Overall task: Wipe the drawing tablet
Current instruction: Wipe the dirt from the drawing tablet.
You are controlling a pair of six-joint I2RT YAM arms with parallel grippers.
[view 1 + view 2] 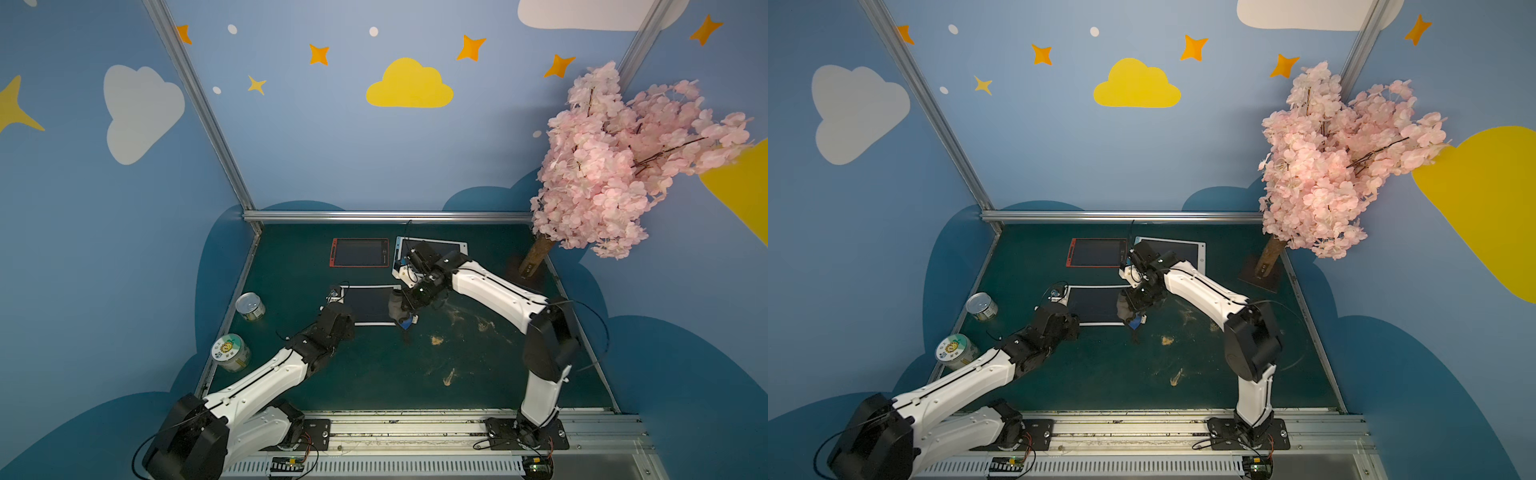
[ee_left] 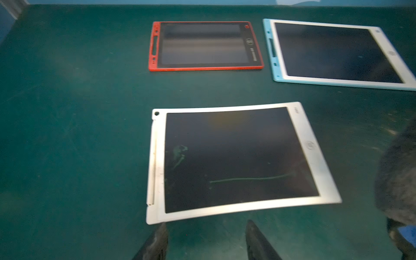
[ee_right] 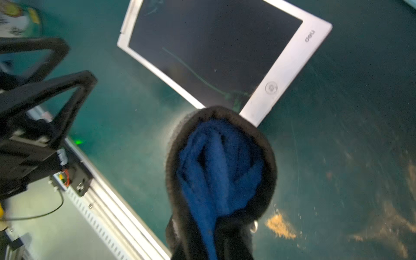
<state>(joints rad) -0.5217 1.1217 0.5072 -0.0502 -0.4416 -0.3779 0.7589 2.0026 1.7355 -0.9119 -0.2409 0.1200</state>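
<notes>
The drawing tablet (image 2: 234, 157), white-framed with a dark screen, lies on the green mat in the middle; both top views show it (image 1: 368, 305) (image 1: 1096, 305). Its screen carries a thin green line (image 2: 247, 179) and a faint scribble (image 2: 180, 153). My right gripper (image 1: 402, 311) is shut on a bunched cloth (image 3: 221, 162), dark grey outside and blue inside, which hides its fingers. The cloth hangs over the tablet's corner by the round button (image 3: 271, 87); contact cannot be told. My left gripper (image 2: 206, 225) stands open and empty, just off the tablet's near edge by the stylus-side corner.
A red-framed tablet (image 1: 360, 252) and a blue-and-white tablet (image 1: 453, 247) lie farther back, the latter partly under my right arm. Two cans (image 1: 250, 306) (image 1: 230, 352) stand at the left edge. A pink blossom tree (image 1: 623, 166) fills the back right corner. Brown crumbs (image 1: 436, 340) dot the mat.
</notes>
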